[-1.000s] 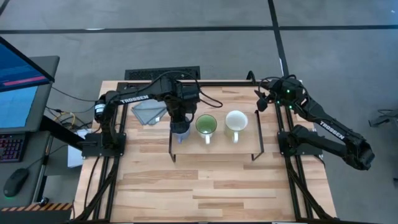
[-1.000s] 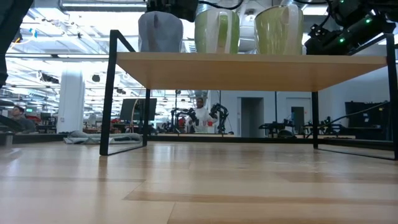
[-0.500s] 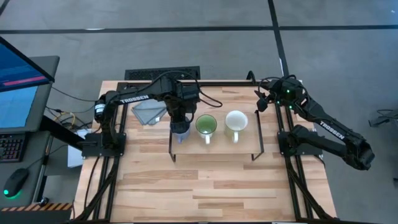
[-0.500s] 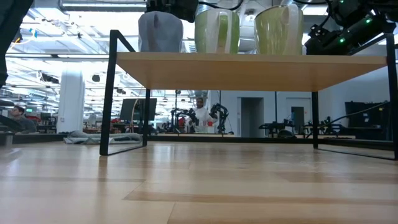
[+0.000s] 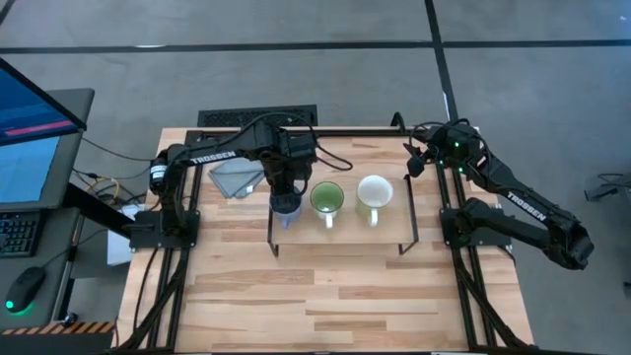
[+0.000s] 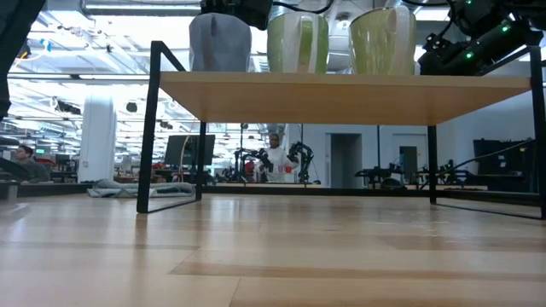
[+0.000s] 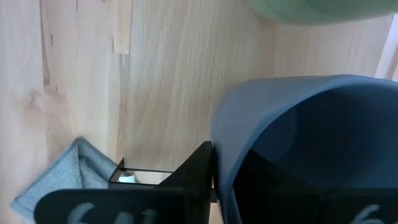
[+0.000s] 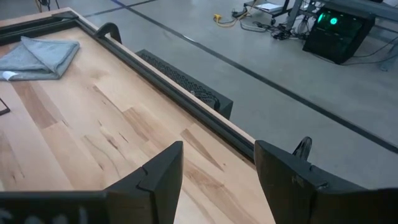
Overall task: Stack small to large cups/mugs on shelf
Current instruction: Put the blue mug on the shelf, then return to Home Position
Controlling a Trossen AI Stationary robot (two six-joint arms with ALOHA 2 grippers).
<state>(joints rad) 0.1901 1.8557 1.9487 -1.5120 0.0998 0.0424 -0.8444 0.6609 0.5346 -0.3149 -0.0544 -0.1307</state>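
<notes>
Blue mug sits on the shelf, left of the green mug and cream mug. Left hand clamps its rim, one finger apparently inside. Rigid, glazed, likely slippery, chippable. Right hand open, parked at the desk's far corner.

1. The shelf stands on the table, toward its far half, midway between the 2 arms.
2. 3 mugs stand in 1 row on the shelf: the blue mug at the left end, the green mug in the middle, the cream mug on the right.
3. The left gripper sits directly over the blue mug, 1 finger inside it.
4. A folded cloth lies on the table behind and left of the shelf.
5. The right gripper waits over the table's far right corner, behind the shelf.
</notes>
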